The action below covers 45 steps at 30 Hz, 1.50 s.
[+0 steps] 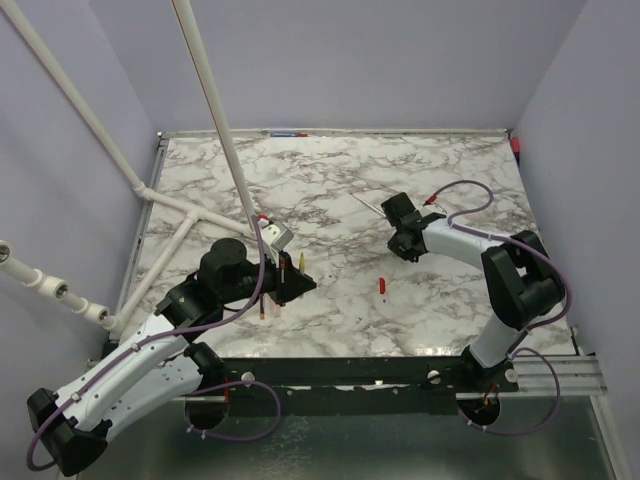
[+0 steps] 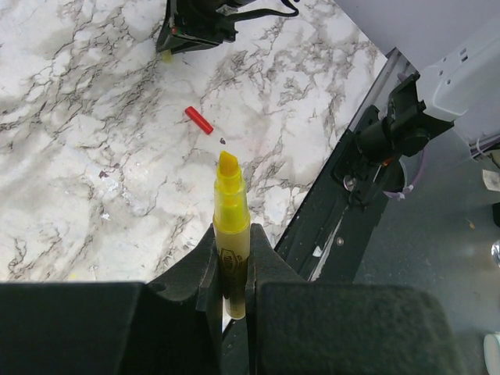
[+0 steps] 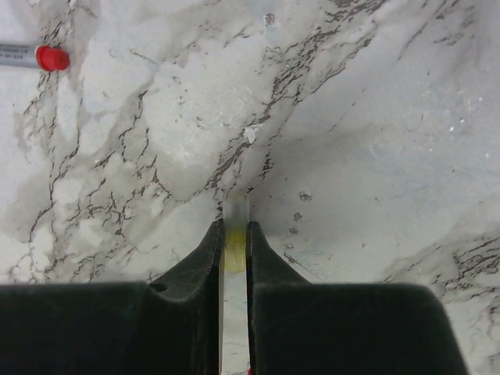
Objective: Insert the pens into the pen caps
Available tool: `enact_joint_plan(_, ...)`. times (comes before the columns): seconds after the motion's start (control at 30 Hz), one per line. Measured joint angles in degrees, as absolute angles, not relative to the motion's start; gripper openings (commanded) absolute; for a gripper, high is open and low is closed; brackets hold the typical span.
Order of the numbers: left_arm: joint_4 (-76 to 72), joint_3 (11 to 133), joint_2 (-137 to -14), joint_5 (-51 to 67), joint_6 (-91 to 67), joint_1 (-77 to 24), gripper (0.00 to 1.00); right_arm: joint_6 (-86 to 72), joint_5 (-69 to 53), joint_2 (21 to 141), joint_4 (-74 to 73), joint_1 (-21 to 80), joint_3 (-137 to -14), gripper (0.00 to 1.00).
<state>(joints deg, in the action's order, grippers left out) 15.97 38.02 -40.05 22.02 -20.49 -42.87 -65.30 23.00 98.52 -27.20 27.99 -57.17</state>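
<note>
The left pincer (image 2: 232,262) is closed on a yellow pen (image 2: 230,205), tip out; the right pincer (image 3: 234,234) grips a yellowish cap (image 3: 235,248) close to the desk (image 3: 375,141)

yellow pen (image 2: 231,211): uncapped, chisel tip bare, barrel clamped between the left gripper (image 2: 232,254) fingers | red cap (image 2: 198,120): short tube, lying flat and loose on the table (image 2: 94,172) | yellowish cap (image 3: 235,248): pinched in the right gripper (image 3: 234,233), table contact unclear | grey pen (image 3: 16,53): red-capped end, lying flat
</note>
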Motion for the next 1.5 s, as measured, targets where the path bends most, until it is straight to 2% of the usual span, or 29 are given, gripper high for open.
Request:
enact_joint_plan(0.4,16.0,38.0,-40.9,22.0,-20.4,-42.9,0.00,-46.0,16.3,87.0,-20.4,28.0,-46.9,0.00)
enact_joint_plan(0.7,15.9,38.0,-41.8,22.5,-20.4,-42.9,0.00,-36.4,8.5,71.8,-16.3,28.0,-46.3,0.01)
enact_joint_plan(1.07,14.2,37.8,-42.9,26.1,-20.8,-42.9,0.00,-31.3,-7.3,56.0,-6.6,31.1,-46.3,0.01)
enact_joint_plan(1.27,11.9,37.8,-44.4,29.2,-22.0,-42.9,0.00,-31.6,-14.9,52.7,2.6,34.0,-46.3,0.01)
enact_joint_plan(1.5,7.3,37.2,-43.3,33.5,-22.3,-42.9,0.00,-31.2,-19.6,54.1,11.9,41.0,-47.0,0.01)
